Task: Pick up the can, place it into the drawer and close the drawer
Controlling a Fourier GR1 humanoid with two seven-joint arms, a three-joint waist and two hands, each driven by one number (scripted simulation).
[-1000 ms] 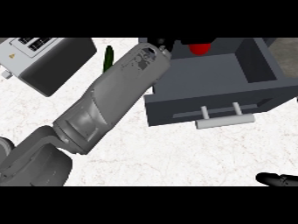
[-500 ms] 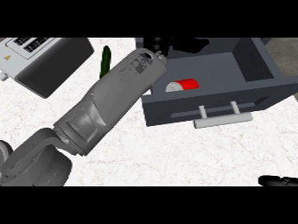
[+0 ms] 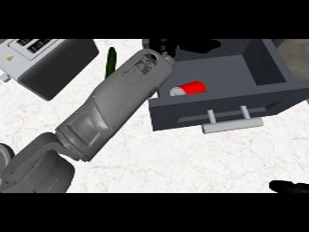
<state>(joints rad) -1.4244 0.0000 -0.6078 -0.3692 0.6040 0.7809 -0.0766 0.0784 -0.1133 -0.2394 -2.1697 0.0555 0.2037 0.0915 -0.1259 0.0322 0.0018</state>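
Lying in drawer: red cylindrical can (image 3: 189, 88), on its side inside open dark grey drawer (image 3: 263, 97)
Left hand (image 3: 183, 45): above drawer's back, fingers' state unclear
Right hand (image 3: 296, 186): low right, unclear too

Even, bright, diffuse light covers the white marbled counter top (image 3: 183, 154); shadows are soft, the open dark grey box drawer (image 3: 277, 81) is dim inside, without glare or blur

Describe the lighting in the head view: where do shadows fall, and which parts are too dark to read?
Head view: light is even and soft on the white marble counter, without glare; the open dark grey drawer is shaded inside, yet the red can lying there reads clearly; the black left hand merges with the dark background at the top; the black right hand shows only at the lower right edge.
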